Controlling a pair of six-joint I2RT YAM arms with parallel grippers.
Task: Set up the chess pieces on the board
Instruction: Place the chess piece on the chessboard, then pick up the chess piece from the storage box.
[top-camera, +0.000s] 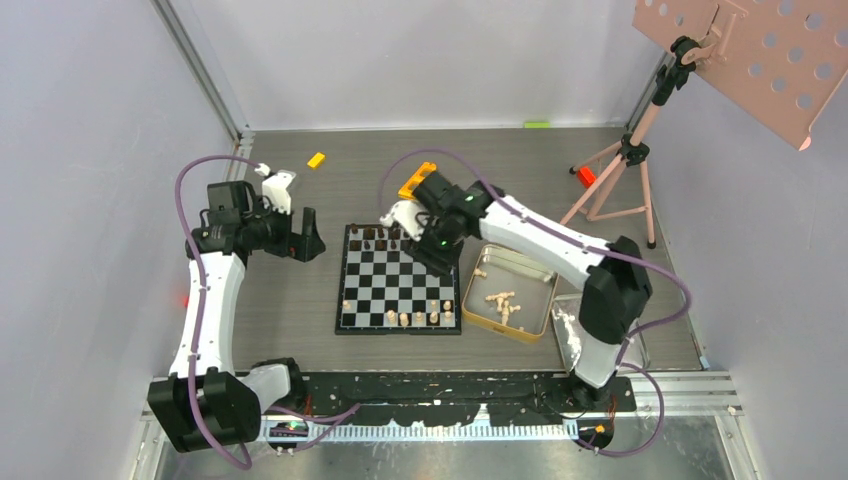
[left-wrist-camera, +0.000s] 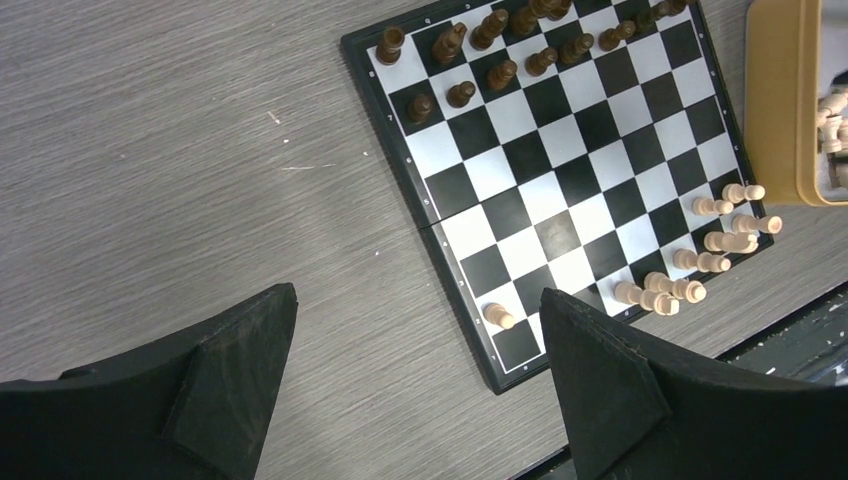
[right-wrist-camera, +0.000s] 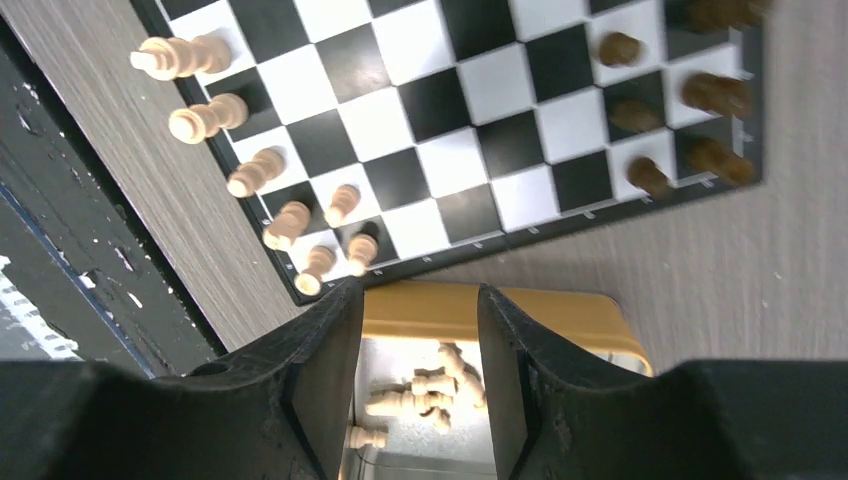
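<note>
The checkered board (top-camera: 400, 282) lies mid-table. Dark chess pieces (top-camera: 377, 238) stand along its far rows, pale ones (top-camera: 418, 318) along its near right edge. More pale pieces (top-camera: 503, 303) lie loose in the gold tin (top-camera: 478, 300) to its right. My right gripper (top-camera: 438, 256) hovers by the board's far right side. In the right wrist view it (right-wrist-camera: 417, 290) is open and empty, with the tin's rim (right-wrist-camera: 420, 310) and loose pieces (right-wrist-camera: 425, 392) below. My left gripper (left-wrist-camera: 418, 293) is wide open over bare table left of the board (left-wrist-camera: 560, 190), near a lone pale pawn (left-wrist-camera: 498, 316).
An orange block (top-camera: 417, 180) and a small yellow block (top-camera: 317, 159) lie beyond the board. A tripod (top-camera: 620, 170) holding a pink perforated panel (top-camera: 750, 50) stands at the back right, with a red object (top-camera: 586, 177) at its foot. Grey walls enclose the table.
</note>
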